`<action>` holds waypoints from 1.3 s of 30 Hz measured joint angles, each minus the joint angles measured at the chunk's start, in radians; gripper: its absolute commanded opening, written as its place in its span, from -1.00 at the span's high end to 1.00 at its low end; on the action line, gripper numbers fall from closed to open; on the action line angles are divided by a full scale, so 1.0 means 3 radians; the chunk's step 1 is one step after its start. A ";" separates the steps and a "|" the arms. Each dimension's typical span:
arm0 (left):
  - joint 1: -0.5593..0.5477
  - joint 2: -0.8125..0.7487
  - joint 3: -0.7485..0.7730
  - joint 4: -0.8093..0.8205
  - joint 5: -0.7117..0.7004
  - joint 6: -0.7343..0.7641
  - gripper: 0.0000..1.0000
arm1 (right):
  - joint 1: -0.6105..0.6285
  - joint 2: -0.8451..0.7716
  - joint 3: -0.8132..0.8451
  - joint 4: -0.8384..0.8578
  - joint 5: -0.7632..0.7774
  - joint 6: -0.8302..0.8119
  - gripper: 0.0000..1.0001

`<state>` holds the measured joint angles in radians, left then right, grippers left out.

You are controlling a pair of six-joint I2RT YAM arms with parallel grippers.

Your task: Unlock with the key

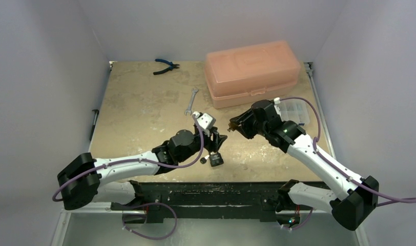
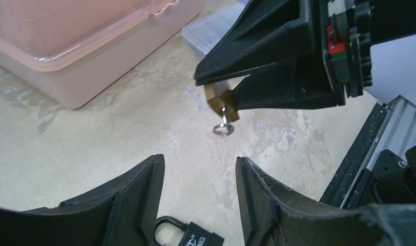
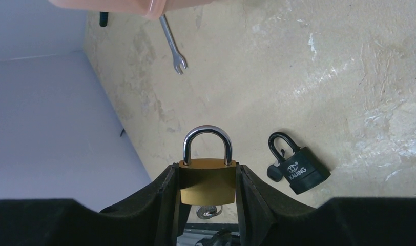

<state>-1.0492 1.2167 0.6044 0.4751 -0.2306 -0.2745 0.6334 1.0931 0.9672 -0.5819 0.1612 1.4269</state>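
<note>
Right claw pinches the brass padlock, with the key in the padlock's underside. Left claw is spread, empty, near the padlock. Step: reaching for key. Next: pinch key head, twist.

The black padlock bears the white brand name "KAUING" on its body.

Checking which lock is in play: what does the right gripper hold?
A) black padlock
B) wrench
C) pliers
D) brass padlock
D: the right gripper is clamped on the body of the brass padlock, while the black padlock lies apart on the table.
</note>
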 measured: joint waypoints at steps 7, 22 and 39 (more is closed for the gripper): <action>0.0000 0.0207 0.0100 0.0294 0.0103 -0.0039 -0.30 | 0.0009 0.0000 0.0013 0.0001 0.0001 -0.0015 1.00; 0.0000 0.0351 0.0136 0.0533 0.0085 -0.0099 0.09 | 0.0009 -0.0001 0.0013 0.0001 0.0000 -0.0074 1.00; 0.0000 0.0487 0.0270 0.0552 0.0058 -0.0173 0.15 | 0.0009 -0.0048 0.0013 0.0001 -0.0028 -0.0083 1.00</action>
<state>-1.0492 1.3628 0.6853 0.6407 -0.2131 -0.3264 0.6361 1.0786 0.9710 -0.5816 0.1528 1.4021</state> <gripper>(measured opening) 0.412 0.448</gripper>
